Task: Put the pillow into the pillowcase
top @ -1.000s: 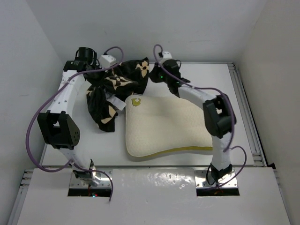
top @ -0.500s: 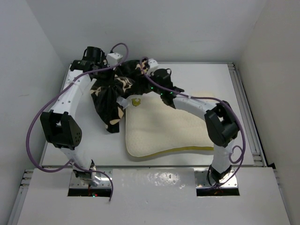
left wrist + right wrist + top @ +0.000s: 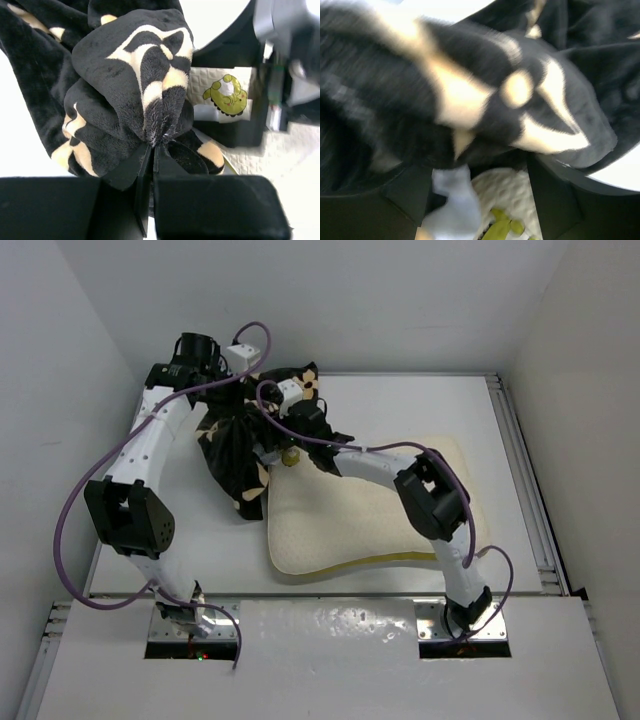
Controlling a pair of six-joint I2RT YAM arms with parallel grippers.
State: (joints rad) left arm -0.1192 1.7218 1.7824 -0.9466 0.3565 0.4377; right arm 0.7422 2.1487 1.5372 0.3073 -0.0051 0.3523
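The cream quilted pillow lies flat mid-table, its yellow piping along the near edge. The black pillowcase with tan flower motifs hangs bunched at the far left. My left gripper is shut on a gathered fold of the pillowcase, and its jaws pinch the plush. My right gripper reaches across to the pillow's far-left corner. In the right wrist view that gripper stands open. The pillow corner and the pillowcase's white tag lie between the spread fingers, under the pillowcase.
White walls close in the table on the left, back and right. A metal rail runs along the right edge. Purple cables loop off both arms. The right arm's forearm crosses over the pillow.
My right arm has swung left from the far middle to the pillow's far-left corner, and its jaws have opened. The left gripper shifted slightly with the pillowcase.
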